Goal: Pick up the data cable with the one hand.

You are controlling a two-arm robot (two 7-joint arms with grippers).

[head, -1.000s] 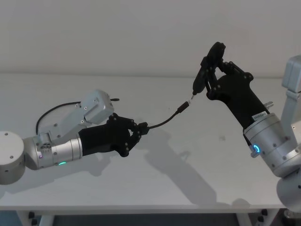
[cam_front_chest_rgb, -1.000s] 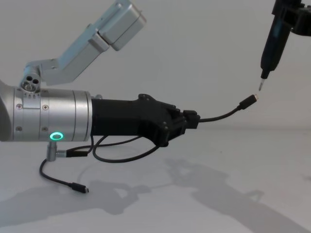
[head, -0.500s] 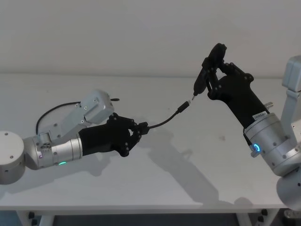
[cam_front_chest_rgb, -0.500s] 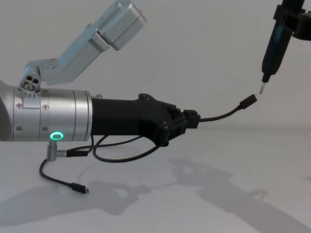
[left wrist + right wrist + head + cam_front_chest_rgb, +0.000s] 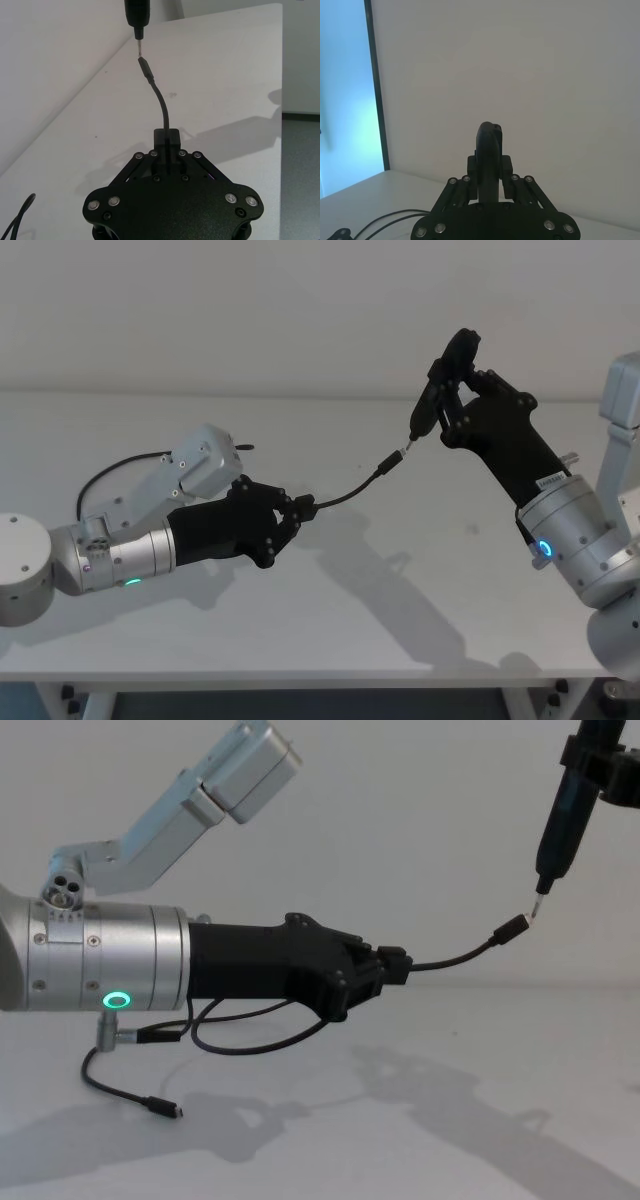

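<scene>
The data cable [image 5: 350,495] is a thin black cord, and my left gripper [image 5: 298,510] is shut on it above the table. A short stretch arcs out of the gripper to a small plug [image 5: 512,929]. The remainder loops on the table under my left arm [image 5: 250,1040] and ends in another plug [image 5: 165,1108]. In the left wrist view the cable [image 5: 162,107] rises from between the closed fingers. My right gripper [image 5: 450,405] is shut on a slim black tool [image 5: 560,830]. The tool's pin tip [image 5: 411,437] sits right at the raised plug.
The white table [image 5: 400,600] spreads under both arms, with a plain wall behind it and its front edge close to me. A loop of cable [image 5: 120,470] lies behind my left arm. The right arm's silver wrist [image 5: 575,545] stands over the table's right side.
The left arm has stayed still, keeping hold of the cable. The tool has barely moved, its pin tip still at the plug.
</scene>
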